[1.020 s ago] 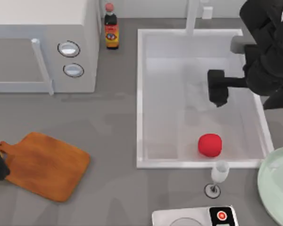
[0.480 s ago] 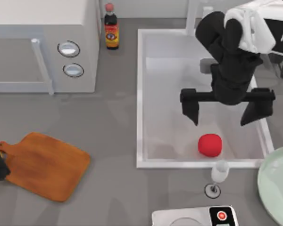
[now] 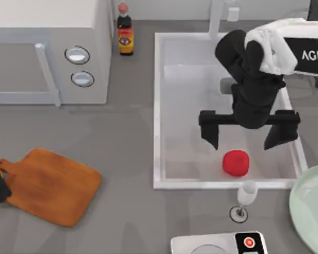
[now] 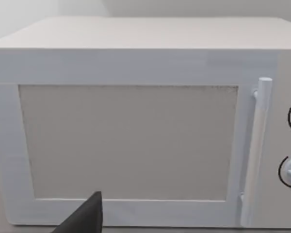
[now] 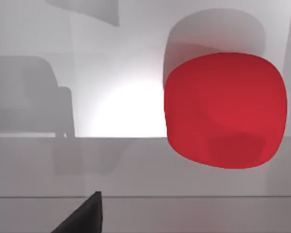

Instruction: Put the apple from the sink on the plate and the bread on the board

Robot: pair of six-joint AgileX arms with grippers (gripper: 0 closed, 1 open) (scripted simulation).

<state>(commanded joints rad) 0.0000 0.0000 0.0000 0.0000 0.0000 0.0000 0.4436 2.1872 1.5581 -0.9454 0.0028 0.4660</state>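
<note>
You're seeing the smooth, matte red apple point(image 3: 236, 163) lying near the sink's point(image 3: 159, 106) front wall. Right gripper point(image 3: 248, 132) is hanging over the basin, fingers spread wide, just behind it. Left arm is sitting parked far left.

Apple point(image 3: 236, 162): small bright red rounded ball, smooth, matte, lying on the floor of the sink point(image 3: 158, 106), near the basin's front wall and toward its right half. In the right wrist view the apple point(image 5: 225, 110) looks blocky-round, with a soft shadow beside it on the white floor.

Sink: large white rectangular basin, raised rim, right half of the table.

Plate point(image 3: 307, 206): pale green-white, round, raised rim, cut off by the right edge of the top view, just past the sink's front right corner. Bare.

Board point(image 3: 50, 185): flat orange-brown wood, rounded rectangle, lying at an angle at front left, short handle tab pointing left. Nothing on it.
</note>
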